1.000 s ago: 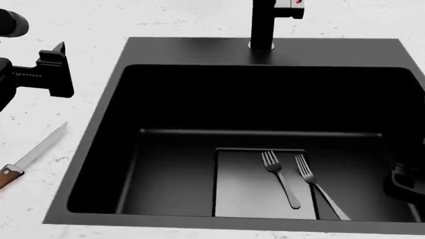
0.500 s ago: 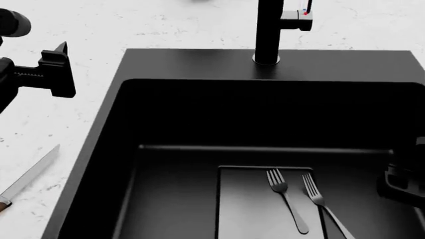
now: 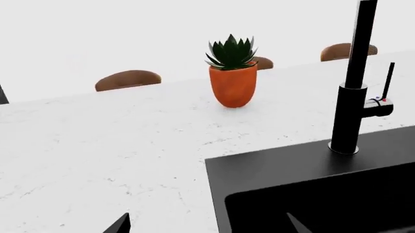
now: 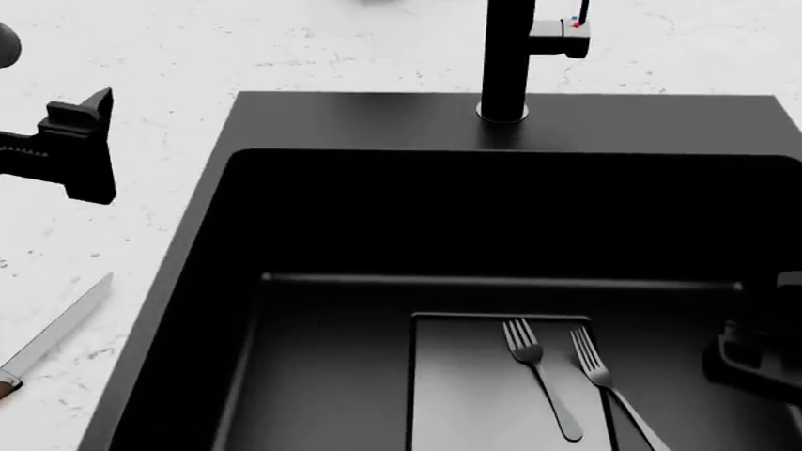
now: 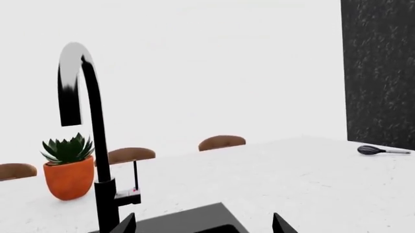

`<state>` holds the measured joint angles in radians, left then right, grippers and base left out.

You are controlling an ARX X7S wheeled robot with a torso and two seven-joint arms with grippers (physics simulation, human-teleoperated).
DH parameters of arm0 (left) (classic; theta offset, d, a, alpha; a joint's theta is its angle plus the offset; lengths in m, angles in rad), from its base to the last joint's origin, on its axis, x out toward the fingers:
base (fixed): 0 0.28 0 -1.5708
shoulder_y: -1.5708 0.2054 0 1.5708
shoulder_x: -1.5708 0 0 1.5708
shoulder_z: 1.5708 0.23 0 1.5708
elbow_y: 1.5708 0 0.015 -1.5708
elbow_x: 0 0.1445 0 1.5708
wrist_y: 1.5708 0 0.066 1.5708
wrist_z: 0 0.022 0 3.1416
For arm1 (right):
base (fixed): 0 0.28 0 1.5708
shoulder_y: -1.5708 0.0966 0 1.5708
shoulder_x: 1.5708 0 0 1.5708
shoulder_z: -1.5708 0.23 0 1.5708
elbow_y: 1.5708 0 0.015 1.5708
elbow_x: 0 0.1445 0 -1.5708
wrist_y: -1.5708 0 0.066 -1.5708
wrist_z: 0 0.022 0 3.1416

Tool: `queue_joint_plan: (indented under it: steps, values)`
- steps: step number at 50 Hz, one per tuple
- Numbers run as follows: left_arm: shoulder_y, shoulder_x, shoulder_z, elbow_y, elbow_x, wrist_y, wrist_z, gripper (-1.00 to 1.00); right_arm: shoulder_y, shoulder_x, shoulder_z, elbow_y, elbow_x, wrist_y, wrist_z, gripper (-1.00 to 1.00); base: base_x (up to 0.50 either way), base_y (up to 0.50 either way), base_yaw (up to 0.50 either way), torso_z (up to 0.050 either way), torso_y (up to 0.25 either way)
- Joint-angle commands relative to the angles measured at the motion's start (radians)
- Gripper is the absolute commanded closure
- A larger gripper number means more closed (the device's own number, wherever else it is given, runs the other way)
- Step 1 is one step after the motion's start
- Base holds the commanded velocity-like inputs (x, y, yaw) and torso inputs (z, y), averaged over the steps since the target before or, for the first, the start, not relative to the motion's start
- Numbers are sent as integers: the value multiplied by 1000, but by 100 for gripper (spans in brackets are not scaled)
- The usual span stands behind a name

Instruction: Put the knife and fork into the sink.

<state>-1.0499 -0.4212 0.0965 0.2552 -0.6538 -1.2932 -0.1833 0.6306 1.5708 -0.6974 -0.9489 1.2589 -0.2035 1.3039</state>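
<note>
Hovering over the white counter at about 9 o'clock of the sink, the left gripper holds nothing; fingertips show spread apart in the left wrist view, so jaws are apart; the knife lies on the counter at 9 o'clock of the sink, just beside its left rim, blade tip pointing toward 1 o'clock, brown handle cut off at frame edge; two forks already rest on the grey bottom plate inside the basin; the right gripper sits low at the sink's 4 o'clock edge, empty, tips apart in the right wrist view; faucet at 12 o'clock, potted plant beyond it; judged step: reach for the knife; doing it well likely means dropping toward 6 o'clock, turning the jaws across the handle, pinching near the handle-blade junction since the thin flat blade sits flush and may slip, then lifting clear of the rim before releasing low.
</note>
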Motion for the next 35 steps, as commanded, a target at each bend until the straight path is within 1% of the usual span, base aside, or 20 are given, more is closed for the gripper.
queue_joint_plan:
  steps: [1, 4, 6, 8, 9, 13, 14, 15, 16, 18, 19, 21, 22, 23, 24, 25, 27, 29, 33, 35]
  values:
    - [-114, -215, -39, 109, -577, -276, -340, -100, -34, 0, -6, 8, -58, -42, -19, -100, 0, 0, 0, 0, 0]
    - [-123, -324, -27, 48, -967, -269, -591, -100, -33, 0, -4, -2, -54, -32, -5, -100, 0, 0, 0, 0, 0]
    - [-115, -385, 5, 56, -1102, -258, -650, -100, -33, 0, -3, -5, -54, -27, 0, -100, 0, 0, 0, 0, 0]
    - [-117, -426, 28, 48, -1169, -243, -691, -100, -36, 0, -4, -6, -57, -28, 3, -100, 0, 0, 0, 0, 0]
    - [-118, -447, 35, 55, -1185, -248, -684, -100, -41, 0, -10, -4, -64, -35, 5, -100, 0, 0, 0, 0, 0]
    - [-92, -483, 15, 55, -1146, -243, -606, -100, -59, 0, -25, 19, -76, -64, -12, -100, 0, 0, 0, 0, 0]
    - [-77, -495, 19, 39, -1149, -245, -585, -100, -57, 0, -23, 20, -71, -62, -17, -100, 0, 0, 0, 0, 0]
    - [-72, -503, 27, 22, -1163, -234, -596, -100, -54, 0, -19, 18, -66, -56, -18, -100, 0, 0, 0, 0, 0]
    - [-61, -508, 8, -13, -1178, -223, -553, -100, -49, 0, -14, 18, -59, -48, -21, -100, 0, 0, 0, 0, 0]
    - [-70, -522, 24, -16, -1104, -248, -498, -100, -51, 0, -15, 20, -61, -53, -20, -100, 0, 0, 0, 0, 0]
    - [-64, -538, 39, 29, -1007, -258, -397, -100, -59, 0, -23, 24, -69, -63, -23, -100, 0, 0, 0, 0, 0]
    - [-54, -556, 68, 25, -887, -230, -336, -100, -69, 0, -31, 34, -76, -80, -32, -100, 0, 0, 0, 0, 0]
    - [-46, -558, 68, 7, -887, -224, -339, -100, -71, 0, -33, 37, -78, -84, -35, -100, 0, 0, 0, 0, 0]
    - [-19, -560, 43, -68, -1007, -194, -460, -100, -74, 0, -35, 40, -79, -87, -38, -100, 0, 0, 0, 0, 0]
    - [9, -566, 16, -51, -1002, -161, -475, -100, -78, 0, -39, 46, -81, -95, -43, -100, 0, 0, 0, 0, 0]
    - [3, -576, 37, -51, -1033, -198, -439, -100, -82, 0, -42, 51, -82, -103, -48, -100, 0, 0, 0, 0, 0]
    - [16, -587, 28, -68, -1098, -168, -516, -100, -84, 0, -44, 57, -79, -105, -56, -100, 0, 0, 0, 0, 0]
    - [19, -602, 43, -47, -1069, -185, -506, -100, -92, 0, -50, 60, -88, -115, -58, -100, 0, 0, 0, 0, 0]
    - [41, -609, 59, -44, -1086, -184, -509, -100, -124, 0, -80, 78, -122, -163, -60, -100, 0, 0, 0, 0, 0]
    - [39, -607, 72, -25, -1065, -192, -490, -100, -128, 0, -84, 80, -126, -169, -61, -100, 0, 0, 0, 0, 0]
